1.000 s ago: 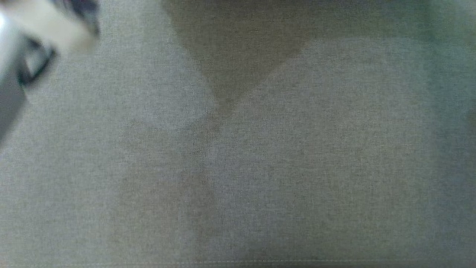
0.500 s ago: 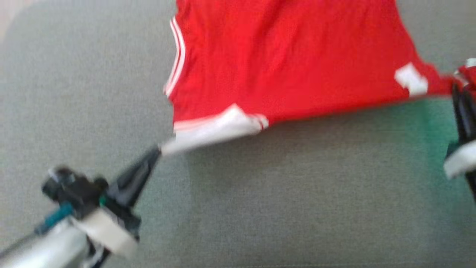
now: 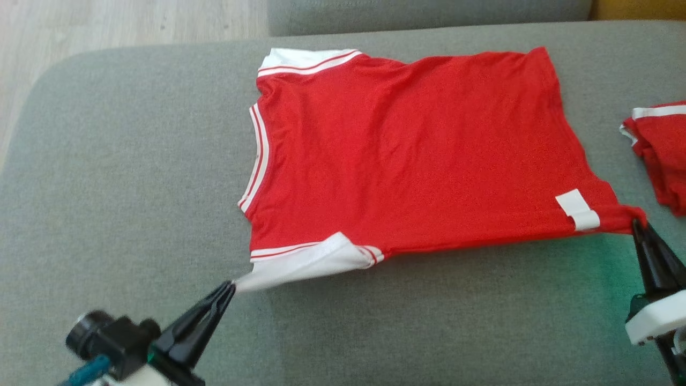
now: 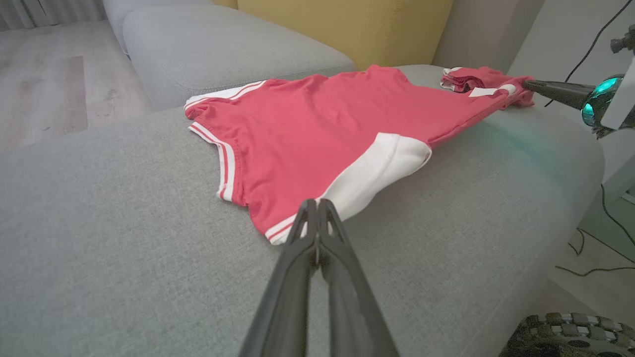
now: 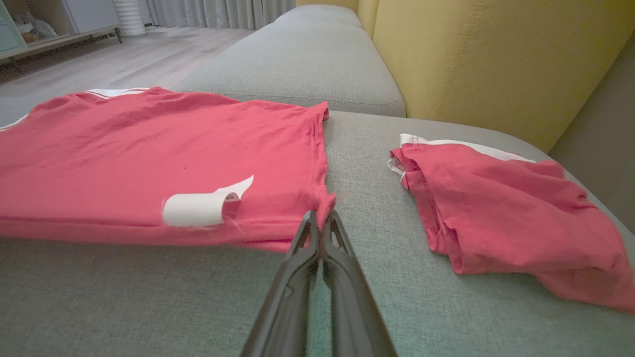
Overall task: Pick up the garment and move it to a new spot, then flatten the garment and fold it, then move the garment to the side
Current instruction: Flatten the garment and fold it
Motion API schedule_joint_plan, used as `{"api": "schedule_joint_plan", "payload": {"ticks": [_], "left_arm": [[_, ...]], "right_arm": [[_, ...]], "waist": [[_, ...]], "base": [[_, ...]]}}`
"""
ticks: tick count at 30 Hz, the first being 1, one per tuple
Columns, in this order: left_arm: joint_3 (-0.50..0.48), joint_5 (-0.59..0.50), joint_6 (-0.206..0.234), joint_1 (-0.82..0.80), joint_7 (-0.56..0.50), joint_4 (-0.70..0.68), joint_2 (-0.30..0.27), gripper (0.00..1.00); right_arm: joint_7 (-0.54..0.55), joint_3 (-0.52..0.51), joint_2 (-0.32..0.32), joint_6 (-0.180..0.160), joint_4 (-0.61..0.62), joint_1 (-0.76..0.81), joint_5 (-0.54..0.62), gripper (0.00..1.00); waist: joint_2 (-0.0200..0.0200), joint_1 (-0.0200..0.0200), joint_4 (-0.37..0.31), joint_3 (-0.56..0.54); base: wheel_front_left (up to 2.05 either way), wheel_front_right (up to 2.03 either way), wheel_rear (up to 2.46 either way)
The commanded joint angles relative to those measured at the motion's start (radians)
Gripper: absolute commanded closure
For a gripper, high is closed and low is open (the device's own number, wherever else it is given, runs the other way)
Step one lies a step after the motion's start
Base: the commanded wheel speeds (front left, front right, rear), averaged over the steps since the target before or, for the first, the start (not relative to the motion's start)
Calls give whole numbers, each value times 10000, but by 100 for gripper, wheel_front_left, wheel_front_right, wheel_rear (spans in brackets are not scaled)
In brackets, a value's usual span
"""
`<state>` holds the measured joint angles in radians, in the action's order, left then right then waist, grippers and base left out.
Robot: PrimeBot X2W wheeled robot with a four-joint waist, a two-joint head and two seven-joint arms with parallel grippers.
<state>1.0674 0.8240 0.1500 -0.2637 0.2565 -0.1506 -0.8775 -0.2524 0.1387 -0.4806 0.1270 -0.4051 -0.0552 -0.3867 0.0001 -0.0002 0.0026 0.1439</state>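
The garment (image 3: 407, 155) is a red T-shirt with white striped trim, spread nearly flat on the grey sofa seat (image 3: 134, 187), collar toward the left. My left gripper (image 3: 230, 287) is shut on the tip of its white near sleeve (image 4: 367, 178), pulling it taut. My right gripper (image 3: 636, 222) is shut on the red hem corner beside a white label (image 3: 578, 210). The left wrist view has the left gripper (image 4: 317, 204) pinching the sleeve; the right wrist view has the right gripper (image 5: 321, 214) pinching the corner of the garment (image 5: 149, 148).
A second red piece with white trim (image 3: 662, 153) lies crumpled at the right of the seat, also (image 5: 501, 208). A yellow backrest (image 5: 486, 59) rises behind. Wooden floor (image 3: 107, 27) lies past the seat's far left edge. Cables (image 4: 595, 248) trail on the floor.
The head camera has swung from a blurred close view of the cushion to the whole shirt. Since half a second ago both grippers still hold the same sleeve and corner.
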Motion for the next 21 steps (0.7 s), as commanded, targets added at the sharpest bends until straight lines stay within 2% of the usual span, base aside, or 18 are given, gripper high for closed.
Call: {"api": "schedule_joint_plan", "payload": {"ticks": [1,5,8,15,21], "left_arm": [[-486,-186,-67,-760,4,-118,-365,100],[-655,-593,-364,-1781,-229,311,-146,100],[-780,-887,-744,-2760,-452,823,142,100],[-1054,-1480,-1700,-4965,-585,2515,823,100],[-1091,-1866,-2178,-6087,-474,3552,1215,100]], "right_arm": [[74,-42,-270,37,351,-251,110,100],[465,6,-161,37,369,-853,257,100],[724,133,-74,37,207,-1469,250,100],[648,831,-201,37,-842,-3230,-77,100],[424,1351,-272,37,-1686,-4381,-256,100]], "waist": [[-1,2,-6,152],[-1,2,-31,541],[-1,2,-33,922],[-1,2,-86,1730],[-1,2,-114,2127]], "base": [[0,0,0],[0,0,0],[0,0,0],[0,0,0],[0,0,0]]}}
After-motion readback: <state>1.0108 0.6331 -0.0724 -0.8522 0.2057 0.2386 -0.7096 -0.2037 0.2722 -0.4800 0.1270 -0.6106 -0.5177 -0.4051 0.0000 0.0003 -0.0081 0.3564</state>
